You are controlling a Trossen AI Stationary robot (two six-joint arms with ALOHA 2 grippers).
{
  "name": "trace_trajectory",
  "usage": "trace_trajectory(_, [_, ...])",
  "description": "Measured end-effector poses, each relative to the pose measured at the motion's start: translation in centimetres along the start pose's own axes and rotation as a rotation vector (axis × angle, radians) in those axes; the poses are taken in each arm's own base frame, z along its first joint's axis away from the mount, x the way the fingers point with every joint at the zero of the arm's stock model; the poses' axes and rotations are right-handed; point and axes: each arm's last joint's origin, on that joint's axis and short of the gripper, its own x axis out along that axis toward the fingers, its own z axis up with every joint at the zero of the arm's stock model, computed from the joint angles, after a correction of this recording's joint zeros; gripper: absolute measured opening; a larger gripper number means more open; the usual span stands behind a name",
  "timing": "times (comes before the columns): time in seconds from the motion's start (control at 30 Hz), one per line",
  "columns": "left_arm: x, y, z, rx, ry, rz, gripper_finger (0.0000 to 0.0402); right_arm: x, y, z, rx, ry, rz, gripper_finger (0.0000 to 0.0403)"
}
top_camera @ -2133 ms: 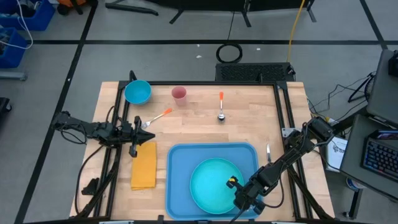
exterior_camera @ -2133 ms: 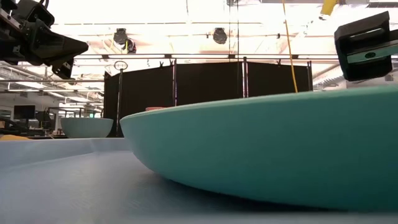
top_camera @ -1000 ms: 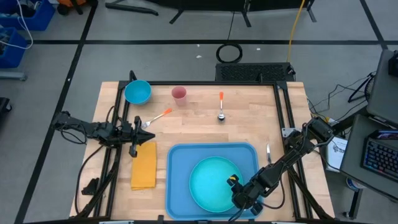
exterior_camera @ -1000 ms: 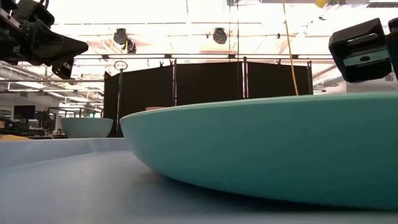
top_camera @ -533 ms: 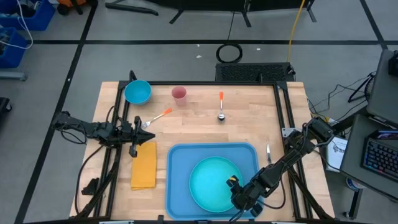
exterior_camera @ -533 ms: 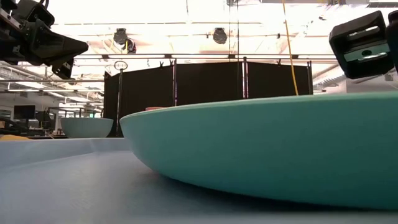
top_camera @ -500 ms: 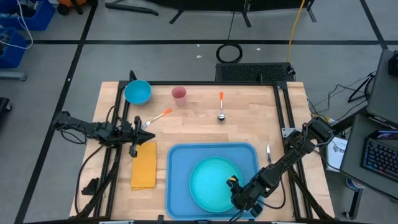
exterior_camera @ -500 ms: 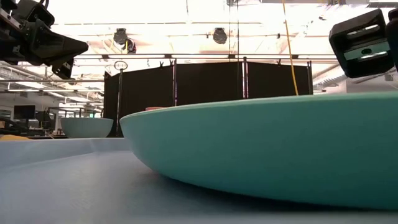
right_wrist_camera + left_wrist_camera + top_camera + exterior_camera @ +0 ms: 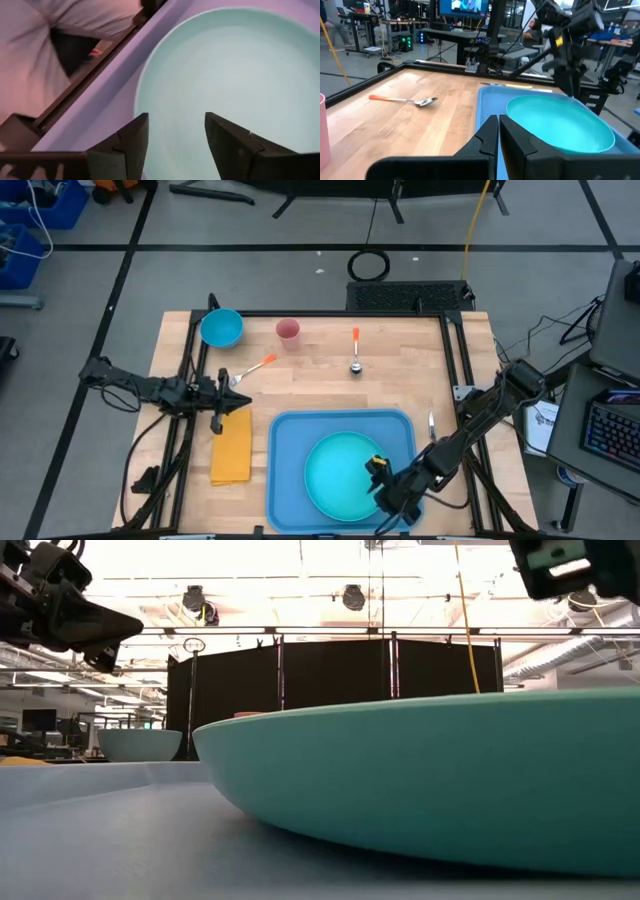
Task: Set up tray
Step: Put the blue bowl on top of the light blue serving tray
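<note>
We are in a robotics lab: a wooden tabletop framed by black rails, cables across the grey floor at 12 o'clock, black partition screens, ceiling lights, and monitors on workbenches beyond.

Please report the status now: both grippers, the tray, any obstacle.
Right gripper open, above plate edge. Left gripper shut, idle beside napkin. Tray holds only the plate. No obstacle.

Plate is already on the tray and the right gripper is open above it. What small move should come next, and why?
Probably the right gripper should lift clear and head toward the knife beside the tray. Its fingers are open and empty over the teal plate, which already lies in the tray, while the knife lies just outside the rim. The left gripper waits, shut, above the napkin.
</note>
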Motion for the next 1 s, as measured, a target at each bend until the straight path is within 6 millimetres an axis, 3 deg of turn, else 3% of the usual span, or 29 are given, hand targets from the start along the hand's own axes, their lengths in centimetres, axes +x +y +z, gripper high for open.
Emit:
trace_trajectory(0.5, [0.1, -0.2, 1.5, -0.038, -0.151, 0.007, 0.0021, -2.7, -1.9, 0.8, 0.022, -0.105, -0.247, 0.0160])
trace_trajectory(0.8, [0.0, -0.1, 2.2, -0.036, -0.217, 0.059, 0.0021, -5.8, -3.2, 1.4, 0.051, -0.168, -0.529, 0.0140])
trace_trajectory(1.0, [-0.3, -0.1, 3.2, -0.105, -0.321, 0.046, 0.0021, -7.2, -3.6, 1.5, 0.066, -0.196, -0.539, 0.0143])
